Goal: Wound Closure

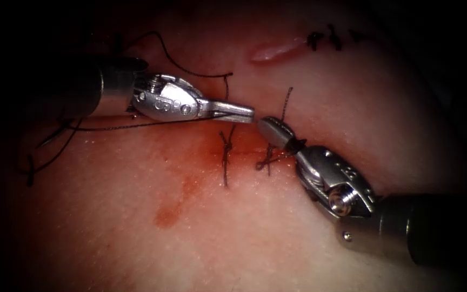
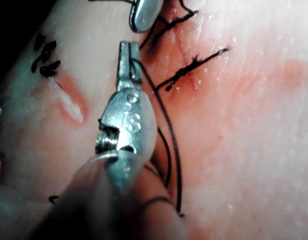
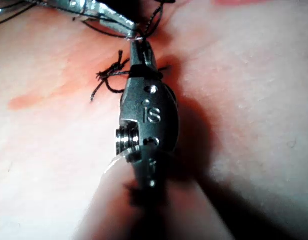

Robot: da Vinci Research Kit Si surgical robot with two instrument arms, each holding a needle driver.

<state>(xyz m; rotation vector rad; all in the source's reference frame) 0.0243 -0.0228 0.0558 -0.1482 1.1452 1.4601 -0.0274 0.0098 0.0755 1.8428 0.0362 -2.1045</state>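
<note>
The left arm's steel needle driver (image 1: 239,111) reaches in from the left over the pale, moist pork-belly tissue (image 1: 277,238), its jaws closed tip to tip on the thin black braided thread (image 1: 136,125), which trails back along its shaft and loops off to the left. The right arm's silver wristed tool (image 1: 271,130) comes up from the lower right and meets it almost tip to tip just above the cut (image 1: 244,154); its jaws look pressed together, but whether they pinch a strand or nothing I cannot tell from any view. Two tied black stitches sit across the cut: one knot with upright cut ends (image 1: 226,157) and a second knot (image 1: 268,159) just beside the right tool's wrist, with a thread tail (image 1: 286,103) rising above it. Thin red fluid (image 1: 190,178) stains the tissue left of and below the stitches. I cannot make out the curved needle; it may lie at the dim left edge, where the thread ends. By my judgement the work is at thread handling around the second stitch, and any next move calls for steady tension without dragging the finished knots.
</note>
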